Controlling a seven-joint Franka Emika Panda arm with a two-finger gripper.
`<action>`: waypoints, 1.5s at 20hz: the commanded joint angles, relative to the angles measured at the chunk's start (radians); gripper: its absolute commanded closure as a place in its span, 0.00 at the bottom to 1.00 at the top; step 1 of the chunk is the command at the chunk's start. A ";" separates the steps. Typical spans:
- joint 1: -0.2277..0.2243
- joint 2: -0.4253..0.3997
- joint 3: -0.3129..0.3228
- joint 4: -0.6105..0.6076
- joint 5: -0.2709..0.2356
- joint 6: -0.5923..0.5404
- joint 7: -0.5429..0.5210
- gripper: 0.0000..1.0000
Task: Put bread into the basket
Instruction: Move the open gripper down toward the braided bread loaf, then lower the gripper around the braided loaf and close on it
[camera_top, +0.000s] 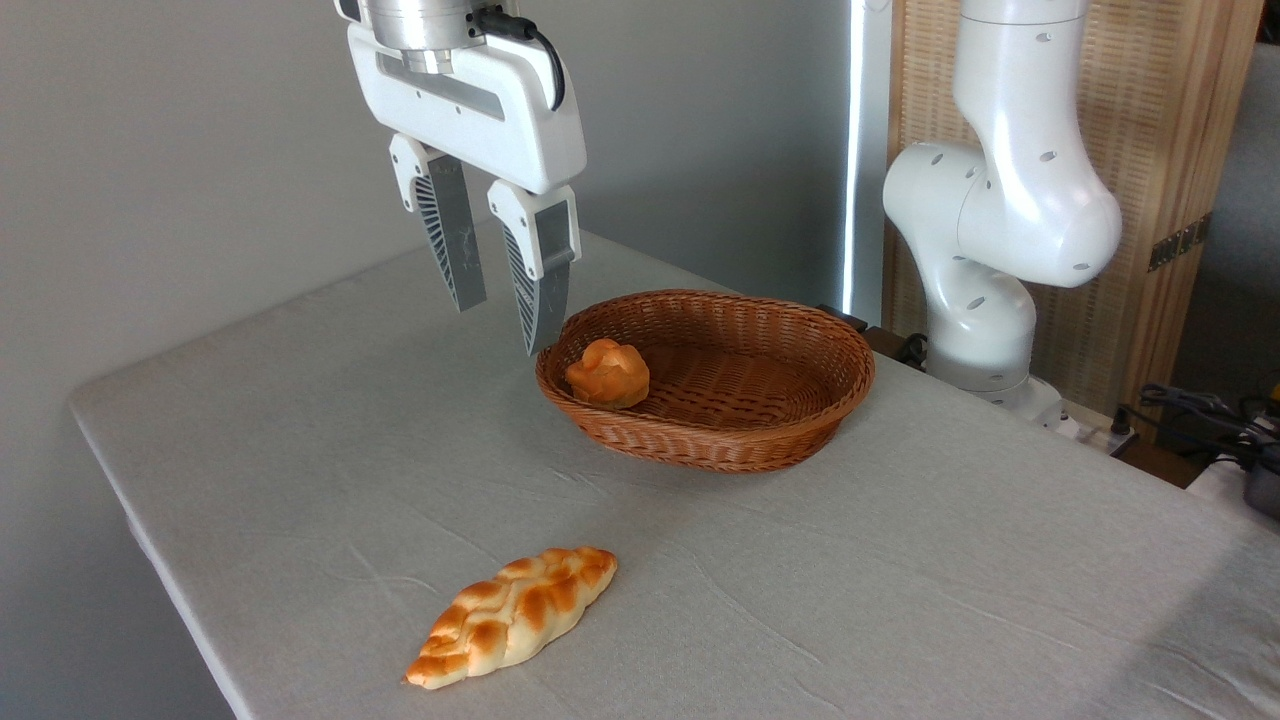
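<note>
Item list for your station, single fixed view.

Writing: you have no readable brand, label or lettering on any item.

1. Bread (512, 617): braided loaf, pointed ends, cream with browned bumps. It lies flat on the table (900, 560) at about 7 o'clock in your view, near the front edge. Long axis runs from 8 o'clock (near tip) to 2 o'clock (far tip), the far tip aimed roughly toward the basket. Nothing touches it.

2. Basket (706, 378): oval reddish-brown wicker, at centre, well apart from the bread.

3. Small bun (607, 373): round, orange, inside the basket at its left end.

4. Gripper (502, 318): hanging at about 11 o'clock, above the table just left of the basket rim. Its fingers (446, 240) stand apart, pointing down, holding nothing.

5. Arm base (985, 250): white, at 2 o'clock behind the table.
</note>
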 joint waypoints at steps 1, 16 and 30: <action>-0.008 -0.008 0.014 -0.024 0.012 0.003 -0.001 0.00; -0.004 -0.011 0.043 -0.504 0.080 0.682 -0.006 0.00; -0.004 0.067 0.043 -0.528 0.081 0.783 -0.001 0.00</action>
